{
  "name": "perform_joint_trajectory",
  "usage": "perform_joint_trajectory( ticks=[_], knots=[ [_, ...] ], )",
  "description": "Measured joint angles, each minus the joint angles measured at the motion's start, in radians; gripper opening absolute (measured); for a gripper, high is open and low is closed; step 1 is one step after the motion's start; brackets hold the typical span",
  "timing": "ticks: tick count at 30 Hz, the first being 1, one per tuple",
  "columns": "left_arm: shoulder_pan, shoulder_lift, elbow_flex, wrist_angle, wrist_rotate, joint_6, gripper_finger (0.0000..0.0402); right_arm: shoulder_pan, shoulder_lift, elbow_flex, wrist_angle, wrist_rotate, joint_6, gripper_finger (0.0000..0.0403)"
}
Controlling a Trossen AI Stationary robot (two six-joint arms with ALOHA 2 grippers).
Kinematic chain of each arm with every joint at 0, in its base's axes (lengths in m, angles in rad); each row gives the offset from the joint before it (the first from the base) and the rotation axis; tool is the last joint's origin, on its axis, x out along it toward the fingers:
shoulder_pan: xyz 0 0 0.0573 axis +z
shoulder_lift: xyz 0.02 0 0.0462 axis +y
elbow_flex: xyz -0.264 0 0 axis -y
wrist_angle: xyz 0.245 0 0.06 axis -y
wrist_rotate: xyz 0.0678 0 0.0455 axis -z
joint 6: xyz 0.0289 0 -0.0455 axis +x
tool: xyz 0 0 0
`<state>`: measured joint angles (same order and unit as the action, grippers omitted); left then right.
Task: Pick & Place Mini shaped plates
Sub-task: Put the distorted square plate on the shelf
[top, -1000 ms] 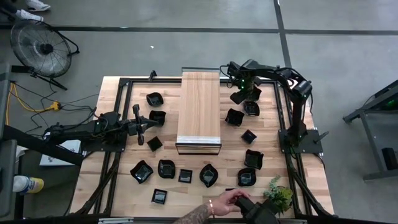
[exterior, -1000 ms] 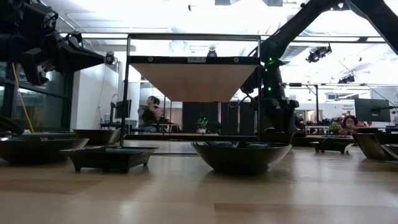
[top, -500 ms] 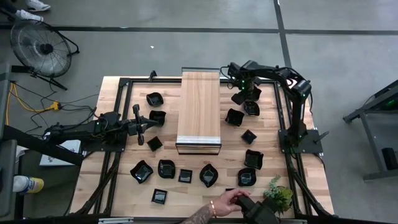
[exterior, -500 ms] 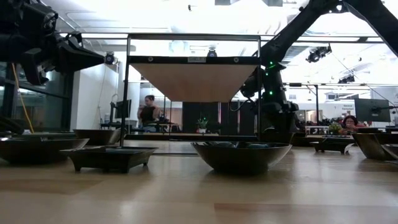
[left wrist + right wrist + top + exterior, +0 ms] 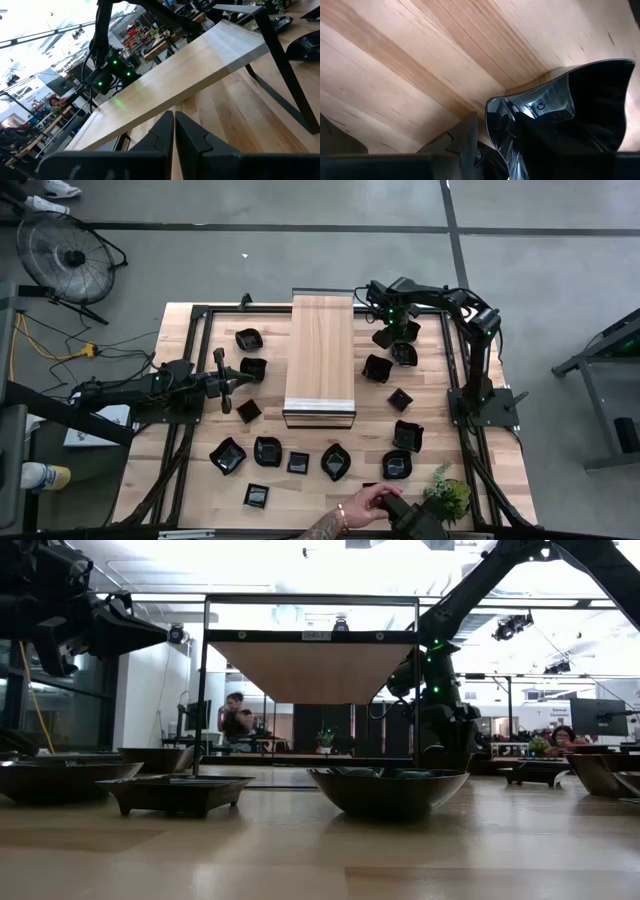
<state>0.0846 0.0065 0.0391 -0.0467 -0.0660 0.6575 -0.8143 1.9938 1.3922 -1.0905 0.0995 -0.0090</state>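
Right gripper (image 5: 391,332) is down at a glossy black scalloped mini plate (image 5: 570,110), just right of the far end of the raised light-wood shelf on a black frame (image 5: 320,350); its fingers straddle the plate's rim, part open, grip not yet firm as far as visible. Plate looks stiff, light, slick and probably breakable; rim pinch seems best. Left gripper (image 5: 226,380), left of the shelf, is closed and empty.
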Motion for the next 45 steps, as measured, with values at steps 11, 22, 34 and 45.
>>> perform_joint_trajectory(
  ticks=[11, 22, 34, 45],
  knots=[
    [0.000, 0.000, 0.000, 0.000, 0.001, 0.000, 0.0012, 0.000, 0.000, 0.000, 0.000, -0.001, 0.000, 0.0065],
    [0.000, 0.000, 0.000, 0.000, 0.002, 0.000, 0.0012, 0.000, -0.001, 0.000, 0.000, 0.001, 0.000, 0.0014],
    [0.000, 0.000, 0.000, 0.000, 0.002, 0.000, 0.0012, 0.000, -0.016, 0.000, -0.016, 0.007, 0.008, 0.0001],
    [0.000, 0.000, 0.000, 0.000, 0.002, 0.000, 0.0012, 0.000, -0.040, 0.007, -0.057, -0.002, 0.007, 0.0001]
  ],
)
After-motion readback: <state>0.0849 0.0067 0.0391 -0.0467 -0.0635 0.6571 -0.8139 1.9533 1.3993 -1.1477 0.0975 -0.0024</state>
